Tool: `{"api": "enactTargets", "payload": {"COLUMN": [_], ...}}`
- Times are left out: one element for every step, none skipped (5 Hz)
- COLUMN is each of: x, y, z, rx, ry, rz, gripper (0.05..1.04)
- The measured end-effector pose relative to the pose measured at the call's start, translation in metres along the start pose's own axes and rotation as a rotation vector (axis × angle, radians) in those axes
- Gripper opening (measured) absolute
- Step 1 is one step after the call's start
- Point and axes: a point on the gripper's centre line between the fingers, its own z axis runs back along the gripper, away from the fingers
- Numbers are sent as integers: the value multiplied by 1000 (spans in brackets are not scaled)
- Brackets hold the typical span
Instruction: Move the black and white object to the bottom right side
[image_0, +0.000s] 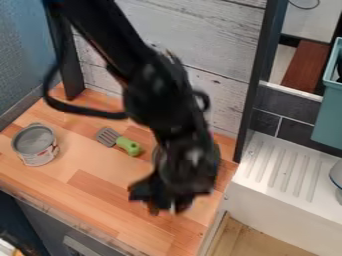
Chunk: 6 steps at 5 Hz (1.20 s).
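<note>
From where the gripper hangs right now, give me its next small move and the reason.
Probably ease the gripper up and aside: it hangs over the wooden counter and hides what is beneath, while neither the grey can nor the green-handled spatula is plainly the black and white object.

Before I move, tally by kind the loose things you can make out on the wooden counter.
Round grey-and-white can: 1
Green-handled spatula with slotted grey head: 1
Total: 2, not counting anything the black gripper may hide.
</note>
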Motion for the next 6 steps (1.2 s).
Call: {"api": "enactTargets", "payload": {"x": [-13,-19,-19,-16,-12,-5], "y": [4,7,7,9,5,2], "z": [-10,-19,-20,-21,-14,2], "rx": [52,79,101,105,81,40], "ry": [-6,8,16,20,10,-10], "rz": [-43,-62,-55,-43,-38,-33], "gripper": [464,541,855,1017,1009,1003]}}
